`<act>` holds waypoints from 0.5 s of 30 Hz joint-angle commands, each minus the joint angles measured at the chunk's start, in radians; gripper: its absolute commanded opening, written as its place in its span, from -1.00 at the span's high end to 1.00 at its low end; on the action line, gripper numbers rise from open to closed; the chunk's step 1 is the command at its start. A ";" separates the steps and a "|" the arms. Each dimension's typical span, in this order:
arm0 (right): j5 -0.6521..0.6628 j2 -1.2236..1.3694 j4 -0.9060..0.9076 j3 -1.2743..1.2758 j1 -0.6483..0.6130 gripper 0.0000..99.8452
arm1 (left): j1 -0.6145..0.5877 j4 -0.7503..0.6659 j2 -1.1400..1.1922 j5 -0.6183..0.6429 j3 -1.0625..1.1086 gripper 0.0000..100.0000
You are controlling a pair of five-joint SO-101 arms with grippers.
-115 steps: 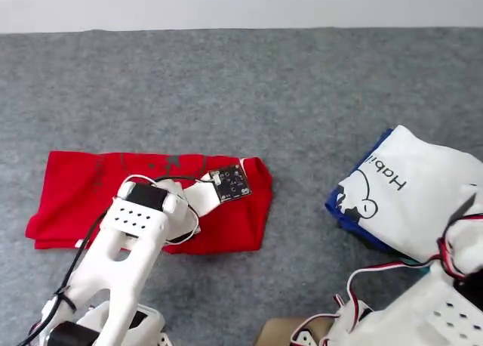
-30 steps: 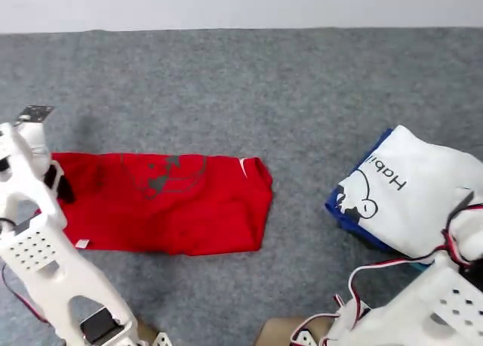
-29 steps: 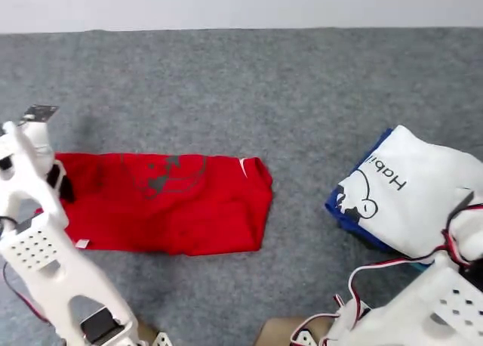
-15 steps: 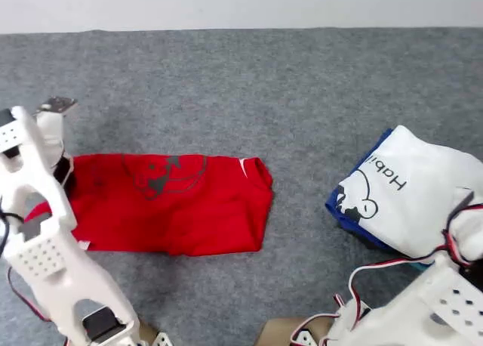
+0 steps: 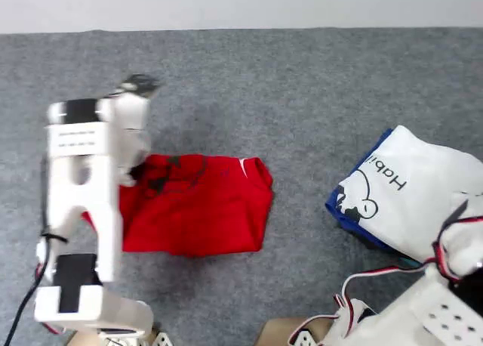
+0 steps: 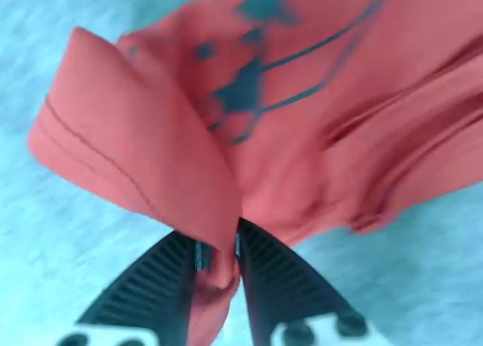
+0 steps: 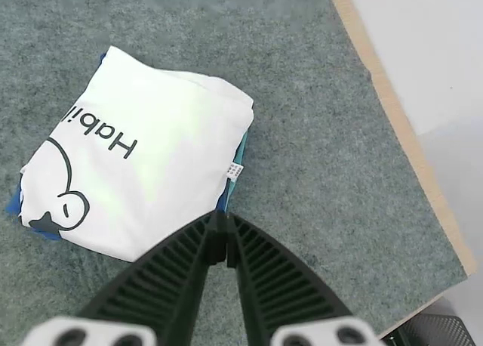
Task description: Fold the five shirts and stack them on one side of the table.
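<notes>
Where the red shirt point(image 5: 204, 206) lies, about 8 o'clock from the table's middle in the high view, most of it is flat on the grey table point(image 5: 302, 97); its 9 o'clock end is gathered up off the surface in a fold; a dark print shows on the cloth near that end. Your left gripper point(image 6: 219, 248) is clenched on that raised fold, red cloth pinched between its black fingers point(image 6: 151, 285); the left arm point(image 5: 79, 172) stands over the shirt's 9 o'clock end and covers part of it. Well apart, at about 4 o'clock, a folded white shirt point(image 5: 411, 191) tops a stack; a blue shirt point(image 5: 339, 208) pokes out beneath it on the 9 o'clock side; a teal edge point(image 7: 244, 143) shows under it too. Your right gripper point(image 7: 221, 236) is clenched on nothing, jaws pressed together, over the stack's 6 o'clock edge; you cannot tell whether it touches; the right arm point(image 5: 445, 308) sits at 5 o'clock; the table's wooden rim point(image 7: 392, 112) runs beside the stack.
</notes>
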 commanded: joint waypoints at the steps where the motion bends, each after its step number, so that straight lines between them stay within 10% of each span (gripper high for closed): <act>1: 0.005 -0.016 0.039 -0.006 0.010 0.98 | 0.187 0.028 -0.026 0.130 -0.018 0.99; 15: 0.006 -0.016 0.039 -0.006 0.012 0.98 | 0.425 0.029 0.311 0.321 -0.361 0.99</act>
